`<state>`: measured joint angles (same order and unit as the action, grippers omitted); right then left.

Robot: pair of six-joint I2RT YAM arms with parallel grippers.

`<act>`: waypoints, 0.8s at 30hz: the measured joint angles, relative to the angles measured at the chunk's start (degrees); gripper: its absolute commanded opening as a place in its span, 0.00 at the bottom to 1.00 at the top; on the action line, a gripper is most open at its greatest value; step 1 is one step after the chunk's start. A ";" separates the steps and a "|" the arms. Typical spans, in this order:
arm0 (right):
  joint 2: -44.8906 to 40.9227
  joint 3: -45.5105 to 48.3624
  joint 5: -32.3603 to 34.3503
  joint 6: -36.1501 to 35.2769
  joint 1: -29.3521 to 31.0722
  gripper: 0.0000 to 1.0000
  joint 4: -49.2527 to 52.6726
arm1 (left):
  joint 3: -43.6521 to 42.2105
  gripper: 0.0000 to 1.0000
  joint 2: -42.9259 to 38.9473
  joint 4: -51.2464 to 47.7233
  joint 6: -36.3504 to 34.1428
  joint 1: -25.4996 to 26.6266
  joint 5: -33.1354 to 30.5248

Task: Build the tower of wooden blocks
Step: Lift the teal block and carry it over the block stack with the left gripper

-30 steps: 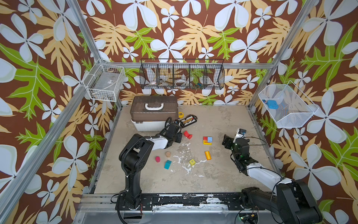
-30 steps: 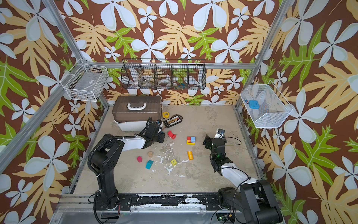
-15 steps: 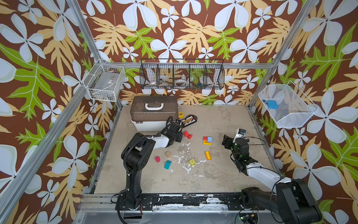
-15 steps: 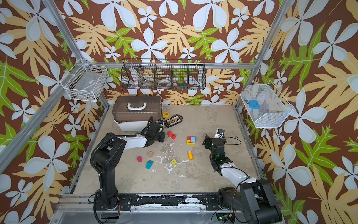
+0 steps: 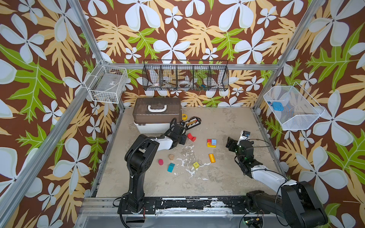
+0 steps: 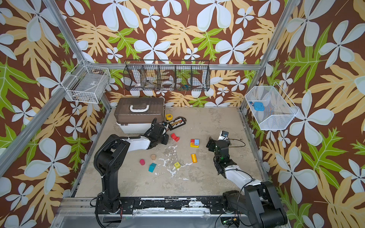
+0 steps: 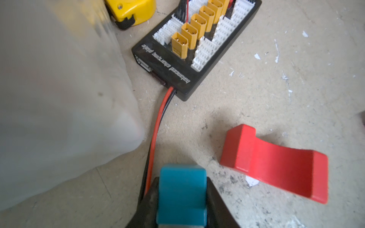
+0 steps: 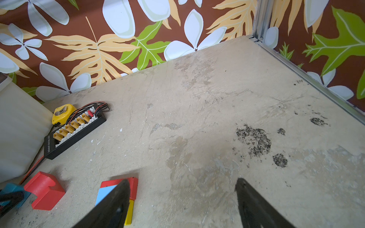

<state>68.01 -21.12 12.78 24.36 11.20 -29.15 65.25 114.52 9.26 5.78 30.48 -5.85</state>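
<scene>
My left gripper is shut on a teal block, low over the floor beside the white case; the same teal block shows in the right wrist view. A red arch lies just right of it. The tower is a yellow flat base with a red and a blue block on top. My right gripper stands open and empty, just right of the tower. An orange cylinder, yellow cube, teal house block, pink cylinder and tan cylinder lie loose.
A white case with a brown lid stands at the back left. A black connector board with a red wire and a yellow tape measure lie beside it. Wire baskets hang on the walls.
My left gripper has closed on the teal block, and that arm's elbow has shifted slightly right. The right arm has not moved.
</scene>
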 measured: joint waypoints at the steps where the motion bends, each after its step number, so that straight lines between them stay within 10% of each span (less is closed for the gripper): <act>1: 0.04 0.00 0.00 0.00 0.00 0.84 0.00 | -0.15 0.26 -0.13 0.07 -0.07 0.00 0.28; 24: 0.17 -0.26 -0.35 -0.02 0.13 0.84 0.00 | -15.78 0.00 -21.57 16.87 -10.64 0.00 20.39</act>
<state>68.18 -21.39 12.43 24.34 11.33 -29.15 49.47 92.95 26.13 -4.86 30.48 14.55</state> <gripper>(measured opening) 0.839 0.325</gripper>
